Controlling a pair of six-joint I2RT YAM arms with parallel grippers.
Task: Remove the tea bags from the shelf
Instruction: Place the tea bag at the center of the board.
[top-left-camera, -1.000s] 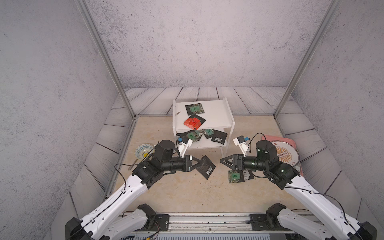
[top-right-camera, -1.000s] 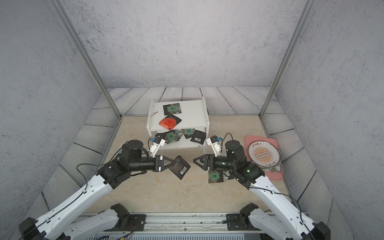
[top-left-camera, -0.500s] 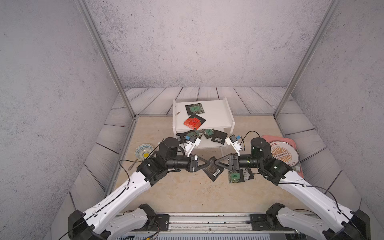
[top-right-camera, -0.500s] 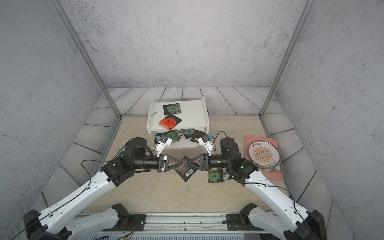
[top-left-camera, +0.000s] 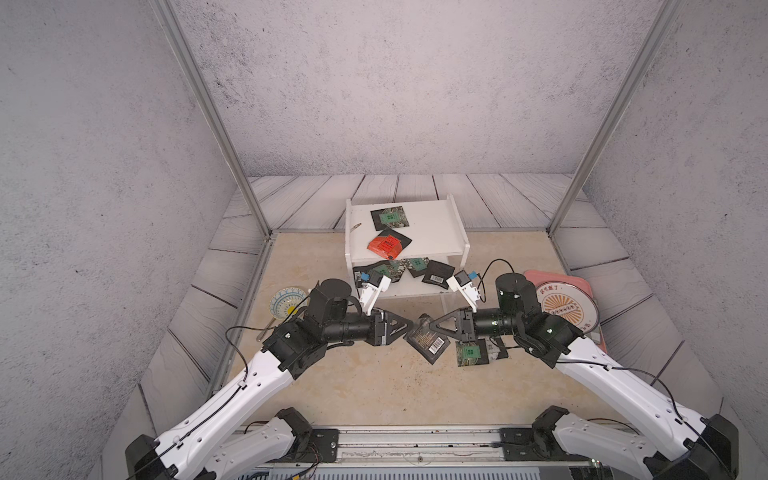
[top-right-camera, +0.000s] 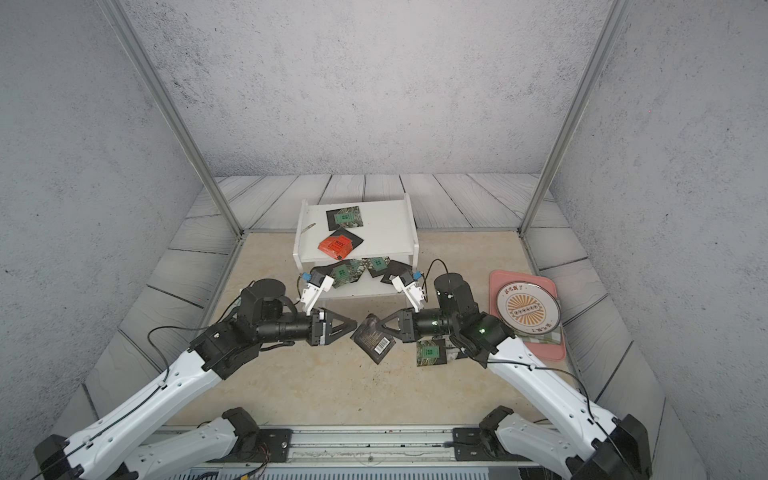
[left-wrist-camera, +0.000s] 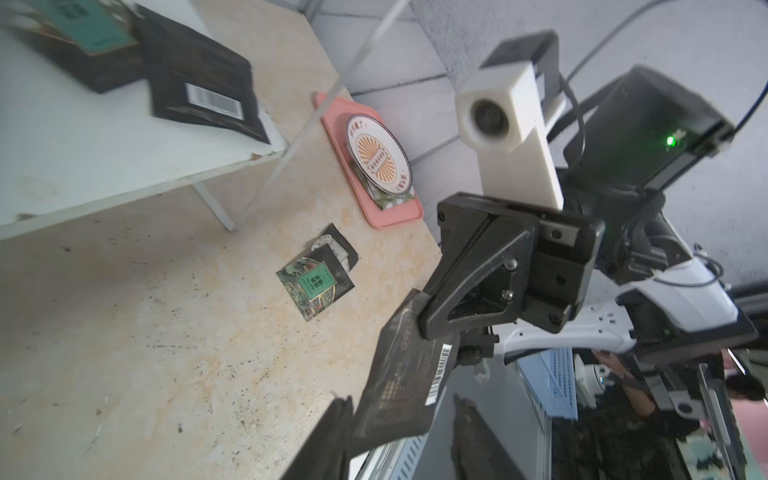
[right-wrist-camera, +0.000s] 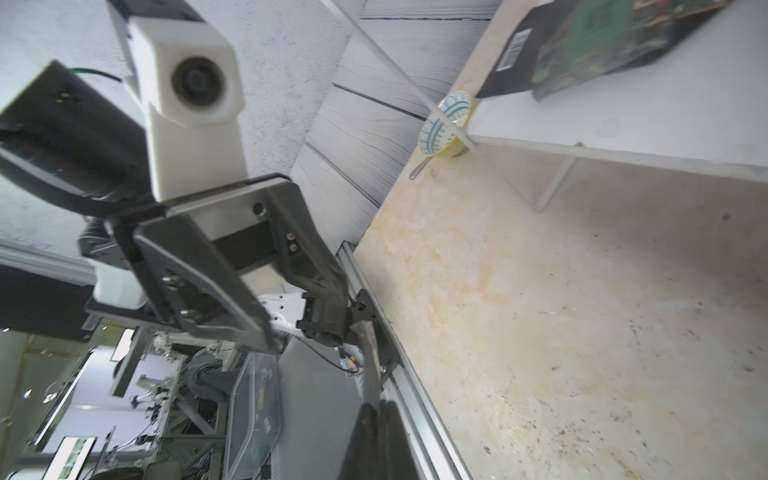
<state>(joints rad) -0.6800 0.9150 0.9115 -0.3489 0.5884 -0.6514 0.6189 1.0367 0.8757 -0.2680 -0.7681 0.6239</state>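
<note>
We are handing over: right gripper (top-left-camera: 429, 327) clenching the barcoded tea bag (top-left-camera: 428, 343) before the shelf (top-left-camera: 440, 232). Left gripper (top-left-camera: 405, 328) is releasing.

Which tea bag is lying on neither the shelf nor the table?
The black tea bag with the white barcode, clamped at its corner in the right pincer and hanging above the table; all others lie on the shelf or the table.

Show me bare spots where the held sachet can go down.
Widest: bare tabletop between the left arm and right arm, from the held sachet to the front rail. Crowded: loose sachets beside the pink tray; the lower board of the shelf.
</note>
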